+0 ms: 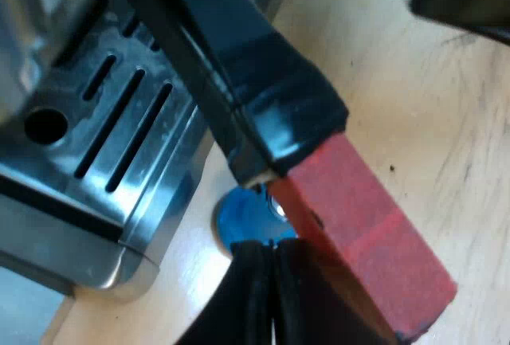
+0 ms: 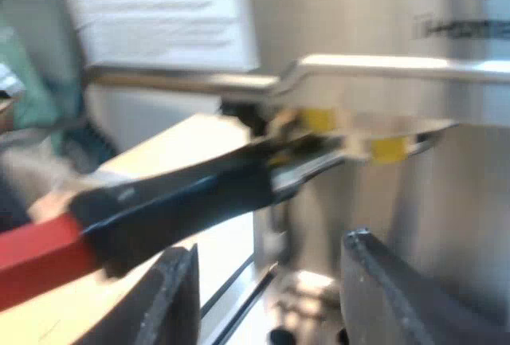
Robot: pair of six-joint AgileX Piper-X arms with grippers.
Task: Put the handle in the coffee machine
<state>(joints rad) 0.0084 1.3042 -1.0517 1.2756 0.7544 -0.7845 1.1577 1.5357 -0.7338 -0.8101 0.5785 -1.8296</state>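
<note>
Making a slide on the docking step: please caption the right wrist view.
Open right gripper beside the red-ended handle, its metal holder at the coffee machine front.

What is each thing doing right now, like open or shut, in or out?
Left gripper: jaws shut, beside the red end.
Right gripper: jaws open, near the handle, holding nothing.
Holder: metal end up at the espresso machine front; locked or not, cannot tell.
Blue tamper: resting on the table, partly hidden under the handle.
</note>
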